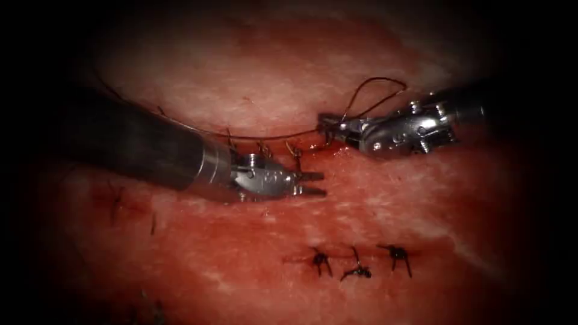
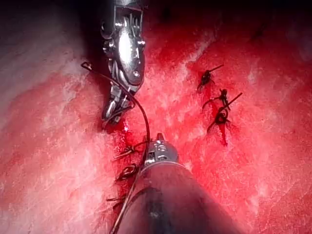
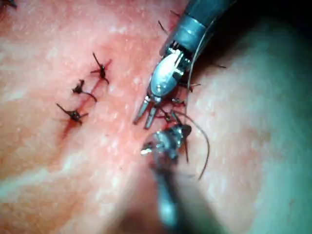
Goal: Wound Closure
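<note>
Left tool point(image 1: 313, 184): jaws apart, holding nothing, lying over the tissue point(image 1: 421, 204) just below the cut point(image 1: 283, 144). In the right wrist view the same tool point(image 3: 146, 115) shows both jaws spread, tips near the tissue surface.

Right tool point(image 1: 328, 123): jaws closed at the right end of the cut, clamped on the thread point(image 1: 253, 135). The thread runs left from the jaws along the cut and loops back over the tool's wrist. In the left wrist view this tool point(image 2: 111, 113) has its tip at the cut, the thread point(image 2: 144, 117) arcing away from it.

Needle: I cannot make it out.

Three finished knots point(image 1: 358, 262) sit on a separate line lower on the tissue.
</note>
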Controlling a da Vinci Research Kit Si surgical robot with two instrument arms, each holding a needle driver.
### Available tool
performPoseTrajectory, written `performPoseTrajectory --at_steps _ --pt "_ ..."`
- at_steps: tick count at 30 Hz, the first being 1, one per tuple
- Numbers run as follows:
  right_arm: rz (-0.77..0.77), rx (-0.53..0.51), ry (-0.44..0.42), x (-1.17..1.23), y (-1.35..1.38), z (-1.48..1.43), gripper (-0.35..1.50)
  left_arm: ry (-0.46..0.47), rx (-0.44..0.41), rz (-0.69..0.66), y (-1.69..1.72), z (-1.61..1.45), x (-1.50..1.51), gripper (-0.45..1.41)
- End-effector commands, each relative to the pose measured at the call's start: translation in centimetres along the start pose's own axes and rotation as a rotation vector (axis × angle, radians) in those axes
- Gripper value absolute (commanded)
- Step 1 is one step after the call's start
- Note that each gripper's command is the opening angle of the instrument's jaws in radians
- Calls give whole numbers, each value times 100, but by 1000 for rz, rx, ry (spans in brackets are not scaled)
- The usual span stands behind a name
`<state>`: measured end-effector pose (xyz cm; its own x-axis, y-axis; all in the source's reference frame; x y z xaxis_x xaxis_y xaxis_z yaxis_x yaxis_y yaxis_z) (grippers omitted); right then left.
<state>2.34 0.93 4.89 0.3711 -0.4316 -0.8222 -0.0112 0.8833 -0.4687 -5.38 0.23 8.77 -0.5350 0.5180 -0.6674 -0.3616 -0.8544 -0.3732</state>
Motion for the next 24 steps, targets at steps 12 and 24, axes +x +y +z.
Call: performPoseTrajectory --at_steps 12,24 --pt "-53 -35 6 16 12 -4 -35 -1 0 -3 4 10 -9 -4" --pt "-82 -81 -3 25 19 -12 -35 0 -5 0 6 11 -11 -5"
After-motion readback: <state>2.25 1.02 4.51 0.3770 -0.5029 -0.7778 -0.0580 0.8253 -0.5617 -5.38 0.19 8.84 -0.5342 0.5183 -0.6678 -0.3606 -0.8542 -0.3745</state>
